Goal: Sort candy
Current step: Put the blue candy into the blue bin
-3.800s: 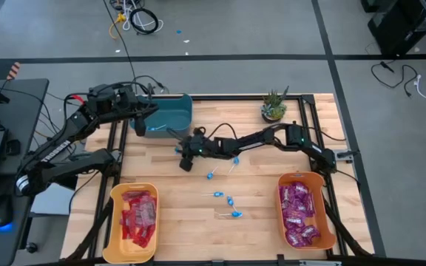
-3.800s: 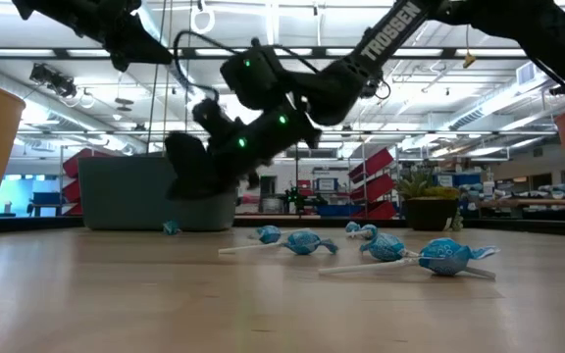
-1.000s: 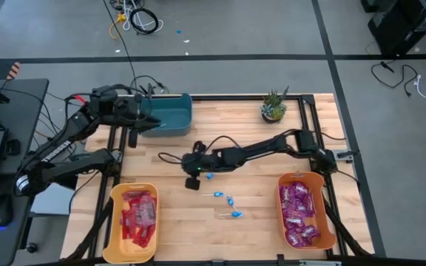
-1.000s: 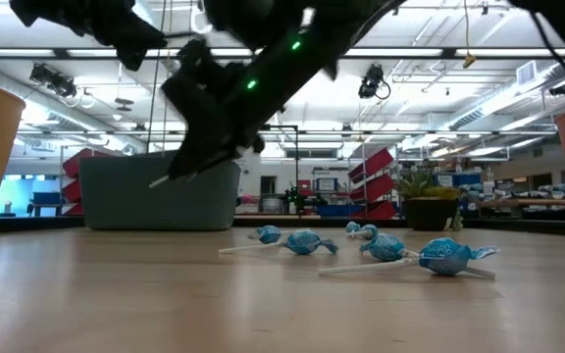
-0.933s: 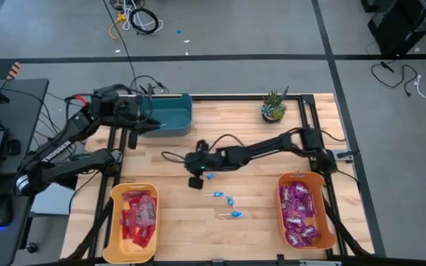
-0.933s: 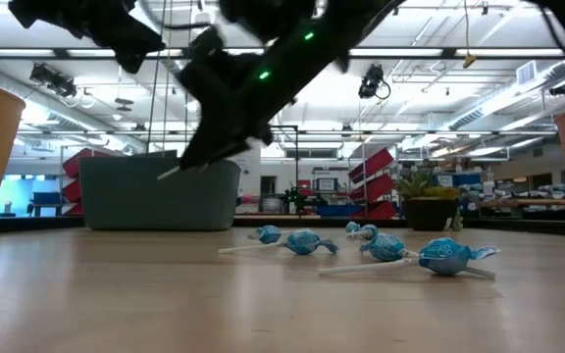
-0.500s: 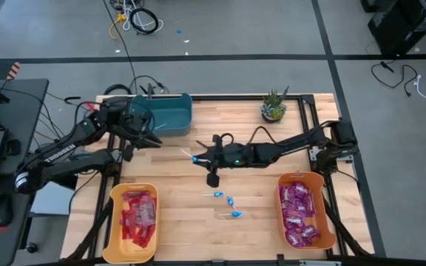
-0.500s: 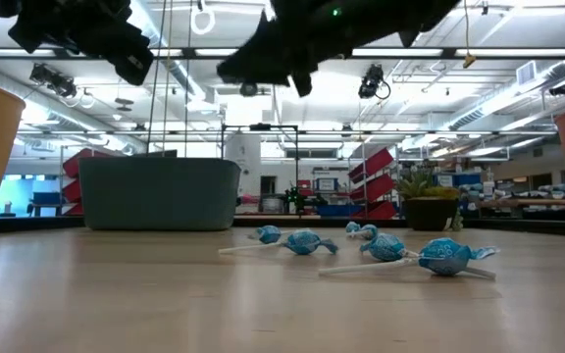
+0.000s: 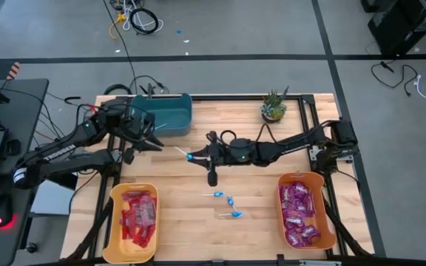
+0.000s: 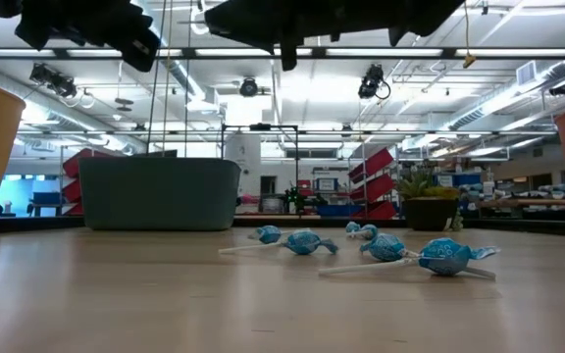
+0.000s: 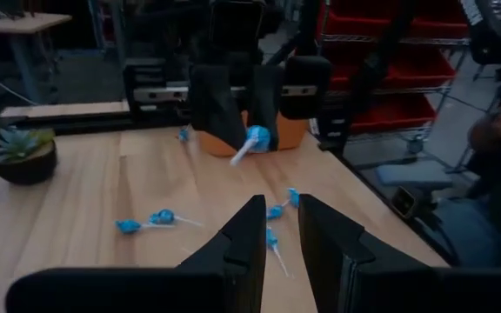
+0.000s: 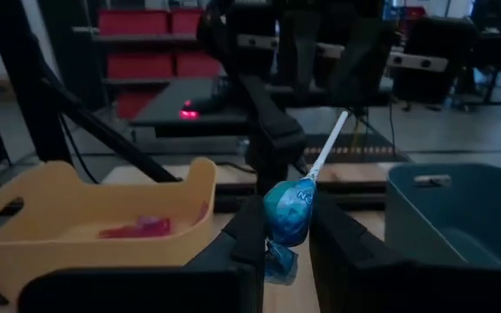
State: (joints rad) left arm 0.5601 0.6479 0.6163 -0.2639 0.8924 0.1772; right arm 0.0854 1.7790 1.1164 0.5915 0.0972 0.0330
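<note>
My right gripper (image 9: pixel 195 157) pinches a blue lollipop (image 12: pixel 288 211), stick forward, presumably to hand off; my left gripper (image 9: pixel 156 145) waits empty, fingers narrowly apart.

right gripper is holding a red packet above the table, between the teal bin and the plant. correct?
Not quite. The right gripper holds a blue lollipop on a white stick, not a red packet; the right wrist view shows it pinched between the fingers. The rest stands: in the high view it hangs above the table, between the teal bin and the plant.
</note>
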